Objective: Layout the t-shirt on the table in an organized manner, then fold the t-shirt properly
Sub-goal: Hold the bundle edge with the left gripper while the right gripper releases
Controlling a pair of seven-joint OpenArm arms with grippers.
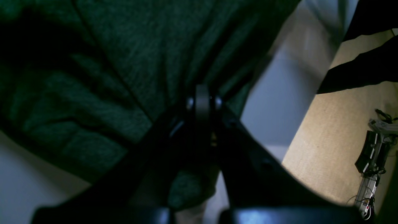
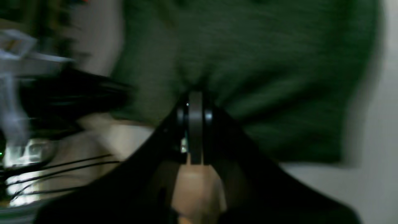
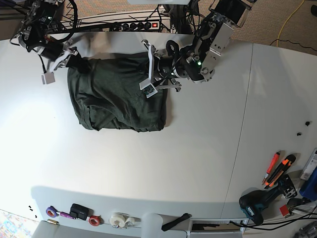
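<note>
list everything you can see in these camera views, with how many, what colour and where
t-shirt: one, dark green, rumpled on the far left part of the table, both far corners pinched
table: one, white, thin dark seam down its right side
power drill: one, teal and black, near right corner
cutters: two, orange and black, right edge, beside the drill
tape rolls: several, white, red, purple, along the near edge
power strip: one, black with a red switch, beyond the far edge
left gripper: one, black, fingers shut on the t-shirt
right gripper: one, black, fingers shut on the t-shirt
</note>
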